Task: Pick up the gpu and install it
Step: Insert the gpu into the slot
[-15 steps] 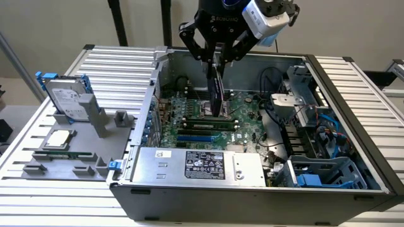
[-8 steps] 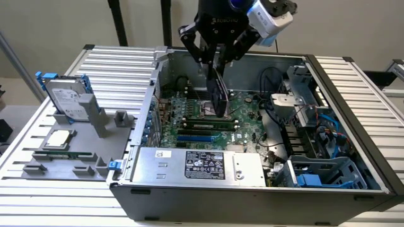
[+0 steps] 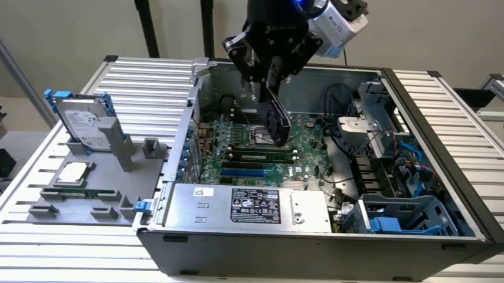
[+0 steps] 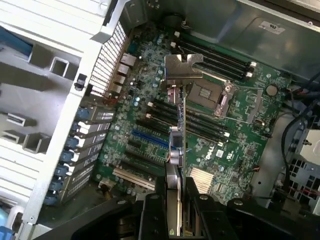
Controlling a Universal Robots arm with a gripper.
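Observation:
My gripper point(image 3: 265, 88) hangs over the open computer case point(image 3: 441, 147), shut on the gpu point(image 3: 277, 121). The card is held on edge, its dark face showing in the exterior view, a little above the green motherboard point(image 3: 260, 156). In the wrist view I look along the card's thin edge point(image 4: 176, 145) to its silver bracket point(image 4: 182, 67) at the far end, with my black fingers point(image 4: 150, 217) clamped on either side of it. Below the card lie the motherboard's point(image 4: 240, 145) expansion slots, among them a blue slot point(image 4: 150, 141), and the open CPU socket point(image 4: 207, 92).
Outside the case, on the exterior view's left, a grey fixture point(image 3: 87, 197) carries a silver hard drive in a blue frame point(image 3: 82, 124) and a small square CPU chip point(image 3: 72, 172). A power supply point(image 3: 252, 206) fills the case's near side. Cables point(image 3: 370, 147) and a drive cage point(image 3: 398, 218) crowd its right.

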